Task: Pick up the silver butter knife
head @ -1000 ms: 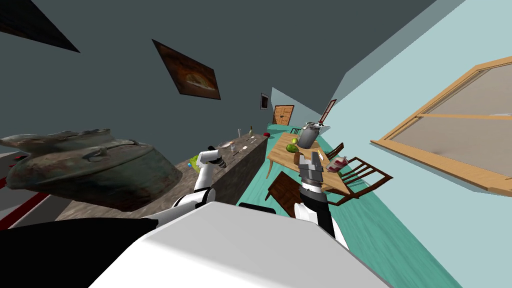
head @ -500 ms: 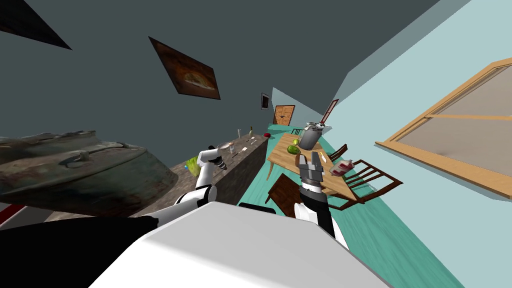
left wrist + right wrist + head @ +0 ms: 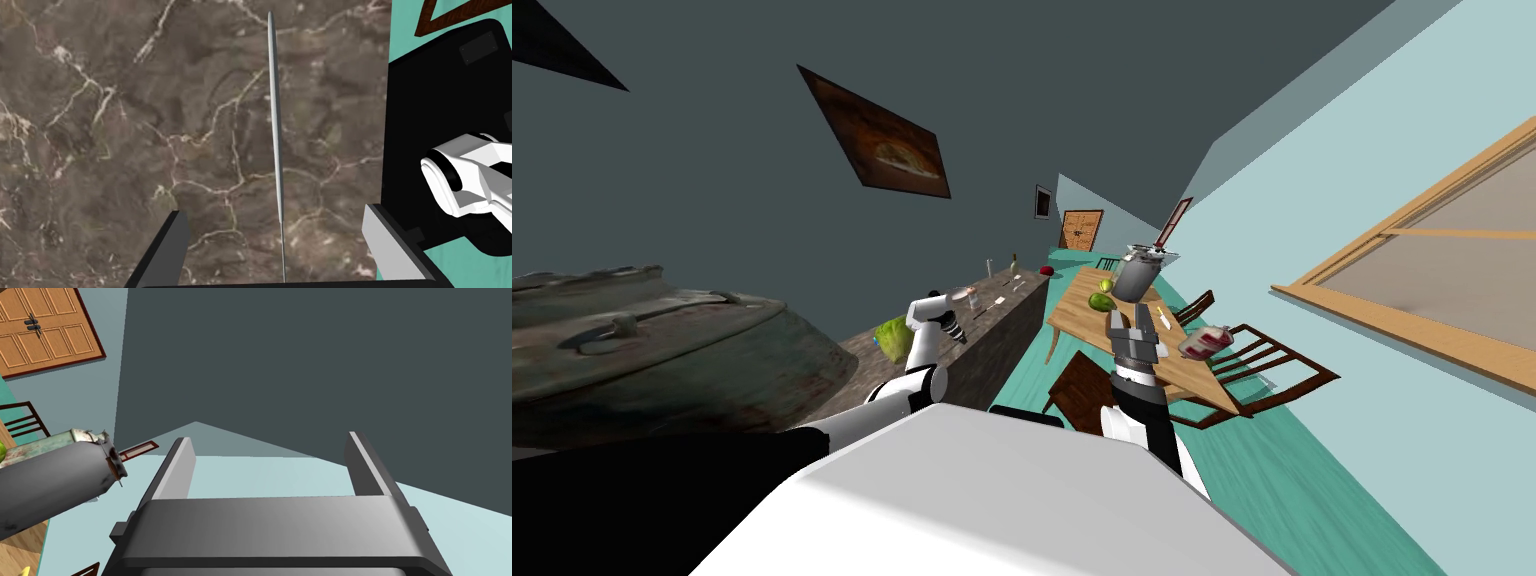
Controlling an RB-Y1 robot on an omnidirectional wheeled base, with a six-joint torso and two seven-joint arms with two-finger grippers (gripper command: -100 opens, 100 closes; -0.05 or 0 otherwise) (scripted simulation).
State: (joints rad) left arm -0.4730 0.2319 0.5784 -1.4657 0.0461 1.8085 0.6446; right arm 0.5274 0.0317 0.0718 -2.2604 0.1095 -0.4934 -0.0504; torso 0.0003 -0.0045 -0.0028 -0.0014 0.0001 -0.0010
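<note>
My left claw (image 3: 277, 237) hangs over the brown, pale-veined tabletop (image 3: 100, 150) with its fingers spread wide, gripping nothing. The silver butter knife (image 3: 274, 125) lies on that stone. It shows edge-on as a thin sliver, in line with the gap between the fingers and about midway across it. Neither finger touches it, and its thinnest end points back toward the claw's body.

The tabletop's straight edge runs alongside the knife, near it, and passes by one finger; past the edge lies the teal floor (image 3: 1292, 480). On the knife's other side the stone runs on broadly.

From the head camera this tabletop is a long counter against a dark grey wall. On it near me are a large tarnished lidded pot (image 3: 642, 340) and a green leafy head (image 3: 890, 338). The items farther along are too small to tell.

A strip of floor separates it from a wooden tabletop (image 3: 1072, 312) carrying a grey can (image 3: 1134, 275) and a green fruit (image 3: 1100, 298), with dark chairs (image 3: 1252, 360) around it. My right claw (image 3: 267, 438) is raised near the can, fingers wide apart and holding nothing.
</note>
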